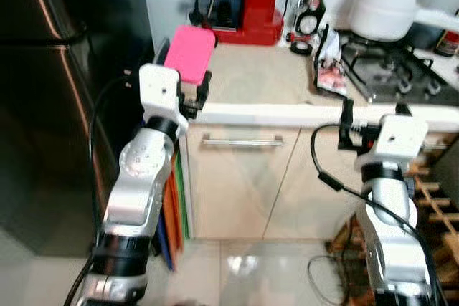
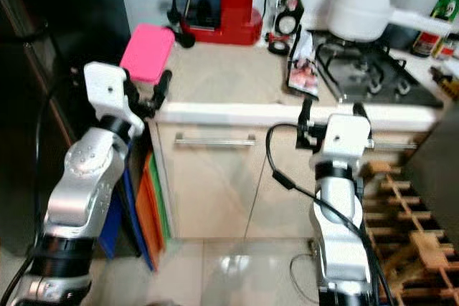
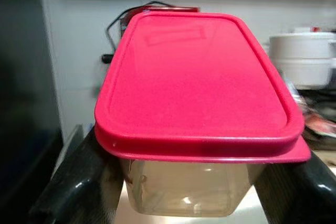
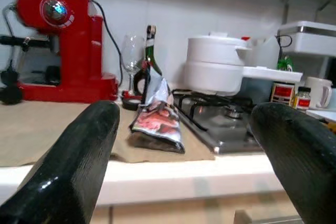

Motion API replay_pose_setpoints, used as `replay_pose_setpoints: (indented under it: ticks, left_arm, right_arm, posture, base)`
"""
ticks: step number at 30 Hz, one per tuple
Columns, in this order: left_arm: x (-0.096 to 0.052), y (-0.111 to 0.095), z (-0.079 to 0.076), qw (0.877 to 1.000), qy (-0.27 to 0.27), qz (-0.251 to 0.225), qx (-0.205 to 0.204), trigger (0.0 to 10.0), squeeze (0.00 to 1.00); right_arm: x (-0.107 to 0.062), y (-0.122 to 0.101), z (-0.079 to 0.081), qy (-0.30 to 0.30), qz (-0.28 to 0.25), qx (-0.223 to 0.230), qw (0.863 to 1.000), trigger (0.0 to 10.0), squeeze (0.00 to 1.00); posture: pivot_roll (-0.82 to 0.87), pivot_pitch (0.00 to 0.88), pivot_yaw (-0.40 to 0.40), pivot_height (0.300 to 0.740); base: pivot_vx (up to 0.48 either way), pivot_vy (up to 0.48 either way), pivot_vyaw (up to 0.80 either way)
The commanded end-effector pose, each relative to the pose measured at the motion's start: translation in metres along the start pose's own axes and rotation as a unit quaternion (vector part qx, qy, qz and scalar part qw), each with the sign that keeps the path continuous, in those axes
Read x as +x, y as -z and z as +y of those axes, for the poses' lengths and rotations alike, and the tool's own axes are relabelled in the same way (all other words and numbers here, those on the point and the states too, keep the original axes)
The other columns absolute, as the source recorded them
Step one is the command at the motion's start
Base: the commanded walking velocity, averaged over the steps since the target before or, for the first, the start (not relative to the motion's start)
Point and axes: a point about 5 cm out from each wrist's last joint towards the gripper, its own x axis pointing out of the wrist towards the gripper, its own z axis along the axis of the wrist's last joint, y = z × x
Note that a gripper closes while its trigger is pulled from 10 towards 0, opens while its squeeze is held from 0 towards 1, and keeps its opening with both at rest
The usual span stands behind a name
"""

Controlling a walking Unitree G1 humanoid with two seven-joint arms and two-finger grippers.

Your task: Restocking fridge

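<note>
my left gripper (image 1: 185, 87) is closed around a clear tub with a pink lid (image 1: 190, 51), one black finger (image 3: 79, 182) pressed to each side wall just under the lid's rim. i hold the tub level at the front left corner of the bench (image 1: 258, 77), beside the dark fridge (image 1: 50, 105) on my left. whether the tub's base touches the bench or sits just above it, i cannot tell.

my right gripper (image 1: 373, 112) is raised in front of the bench edge, its two fingers spread wide with nothing between them. past them lies a crumpled foil packet (image 4: 155, 124) on the bench, just beside the gas hob (image 4: 220, 121). a white pot (image 4: 215, 64) stands on the hob.

at the back of the bench stands a red coffee machine (image 4: 63, 45), with a wine glass (image 4: 131, 51) and a dark bottle (image 4: 150, 45) between it and the pot. below the bench front is a drawer with a metal handle (image 1: 240, 141). a wooden rack (image 2: 401, 234) stands on the floor at my right side.
</note>
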Motion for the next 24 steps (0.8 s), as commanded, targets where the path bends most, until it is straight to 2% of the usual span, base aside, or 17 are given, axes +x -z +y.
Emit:
replay_pose_setpoints:
  ticks: [1, 6, 24]
  left_arm:
    - [0.003, 0.001, -0.005, 1.000, 0.006, 0.004, 0.007, 10.0, 0.00]
    - [0.003, 0.003, -0.007, 1.000, 0.004, 0.010, 0.007, 10.0, 0.00]
    - [0.002, 0.003, -0.002, 1.000, -0.017, 0.010, 0.005, 10.0, 0.00]
  right_arm:
    - [0.001, 0.001, 0.002, -0.001, 0.004, 0.005, 1.000, 10.0, 0.00]
    - [0.006, 0.001, 0.006, -0.017, 0.003, 0.010, 1.000, 10.0, 0.00]
    - [0.015, 0.005, 0.019, -0.043, 0.009, 0.020, 0.999, 10.0, 0.00]
  posture:
    - [-0.02, 0.000, -0.005, 0.740]
    - [-0.02, 0.000, -0.012, 0.740]
    - [0.01, 0.000, -0.017, 0.740]
  base:
    - [0.000, 0.000, 0.00]
    - [0.000, 0.000, 0.00]
    - [-0.294, -0.254, 0.00]
